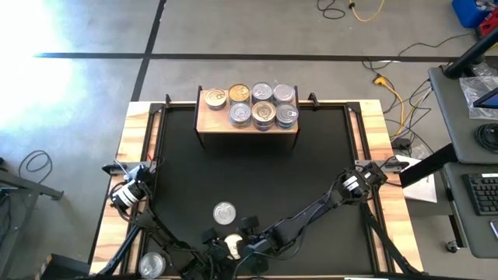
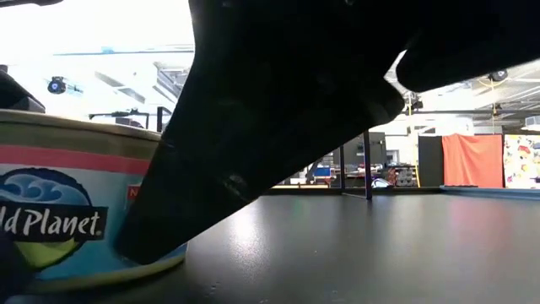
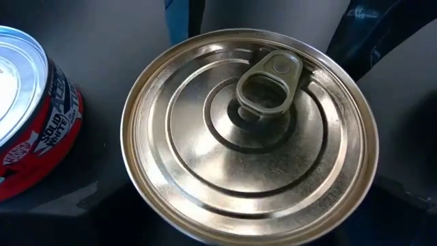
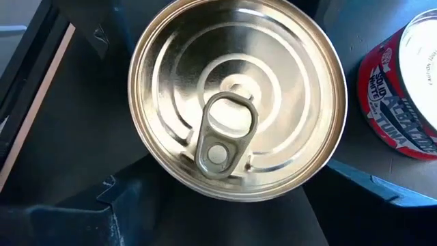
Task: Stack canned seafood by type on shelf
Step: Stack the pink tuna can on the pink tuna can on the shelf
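A: The black table (image 1: 327,171) is carrying the shelf (image 1: 208,120) at its far edge, and seven tins (image 1: 263,115) are already sitting on it, leaving one corner bare

B: And both arms are working well away from the shelf, at the opposite edge?

A: Yes, the left gripper (image 1: 218,239) and the right gripper (image 1: 249,237) are crowding the same gold-lidded tin (image 1: 232,247). Whether either one's jaws are clasping it or standing spread around it, I cannot tell

B: So what is worrying you?

A: Two grippers are sharing one tin. If both are pulling, it could be slipping or tipping, and the wrists could be colliding. The red-labelled tin (image 3: 27,102), just on the shelf side of it, is sitting close enough to get knocked

B: And the pull tab (image 3: 270,85)?

A: It is lying flat, though a fingertip could be catching on it
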Available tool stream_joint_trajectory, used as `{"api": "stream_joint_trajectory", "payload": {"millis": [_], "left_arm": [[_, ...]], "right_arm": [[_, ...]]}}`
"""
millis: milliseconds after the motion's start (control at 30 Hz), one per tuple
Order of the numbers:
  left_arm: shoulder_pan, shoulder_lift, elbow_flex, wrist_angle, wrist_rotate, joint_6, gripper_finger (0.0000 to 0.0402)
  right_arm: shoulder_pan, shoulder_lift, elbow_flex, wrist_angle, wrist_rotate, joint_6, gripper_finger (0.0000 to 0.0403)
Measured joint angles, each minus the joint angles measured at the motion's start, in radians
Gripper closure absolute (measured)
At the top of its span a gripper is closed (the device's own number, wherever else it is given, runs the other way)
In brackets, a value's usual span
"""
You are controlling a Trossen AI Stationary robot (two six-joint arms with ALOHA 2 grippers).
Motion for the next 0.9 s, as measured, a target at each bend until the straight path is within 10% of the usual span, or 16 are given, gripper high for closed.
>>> {"api": "stream_joint_trajectory", "payload": {"millis": [900], "left_arm": [[-0.002,0.04,0.01,0.064,-0.099,-0.009,0.0037]], "right_arm": [[-0.01,-0.003,-0.042,-0.012,-0.055,0.04,0.0087]]}}
